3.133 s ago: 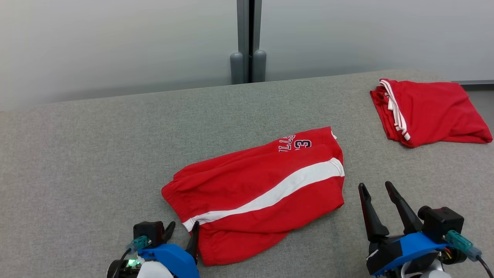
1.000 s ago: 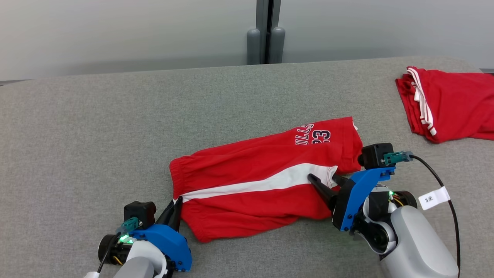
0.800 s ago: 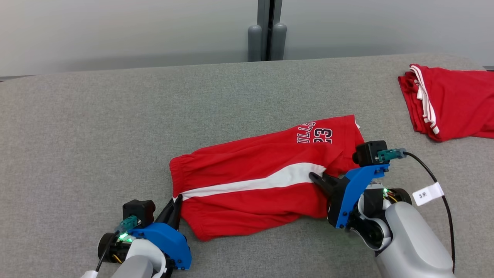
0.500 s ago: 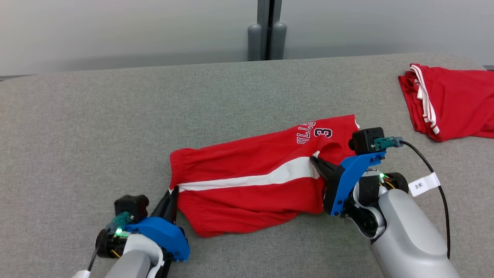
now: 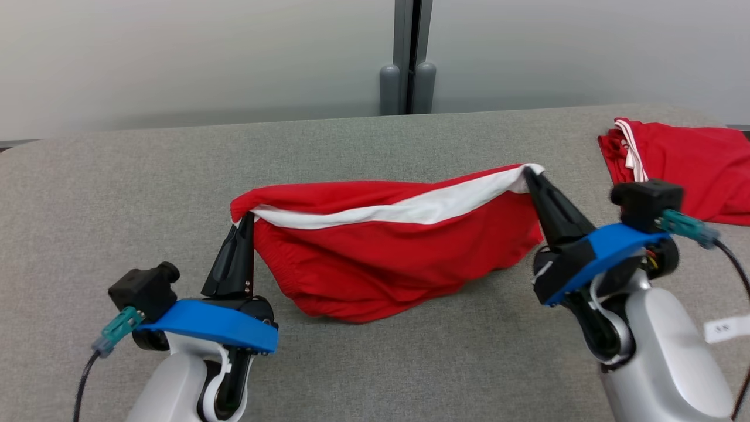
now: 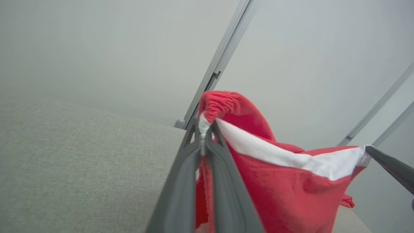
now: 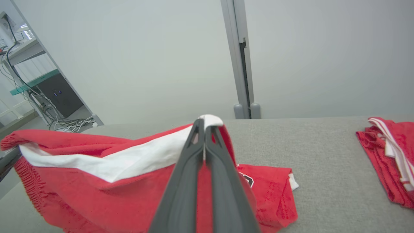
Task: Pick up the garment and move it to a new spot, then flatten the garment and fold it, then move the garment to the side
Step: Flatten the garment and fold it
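The garment (image 5: 387, 246) is a pair of red shorts with a white side stripe. It hangs stretched between my two grippers above the grey table (image 5: 351, 140), its lower edge still resting on the cloth surface. My left gripper (image 5: 247, 215) is shut on the elastic waistband end, seen close up in the left wrist view (image 6: 203, 127). My right gripper (image 5: 527, 171) is shut on the white-striped hem end, and in the right wrist view (image 7: 204, 122) the garment (image 7: 106, 181) drapes down to the left of the fingers.
A second red garment (image 5: 685, 167) with white trim lies folded at the table's far right, also in the right wrist view (image 7: 391, 155). A grey post (image 5: 407, 58) stands behind the table's far edge. A shelf with cables (image 7: 38, 94) sits off to the left.
My right gripper closed on the striped hem. Both grippers then rose, lifting the garment's top edge off the table so it hangs taut between them. The head camera also shifted.
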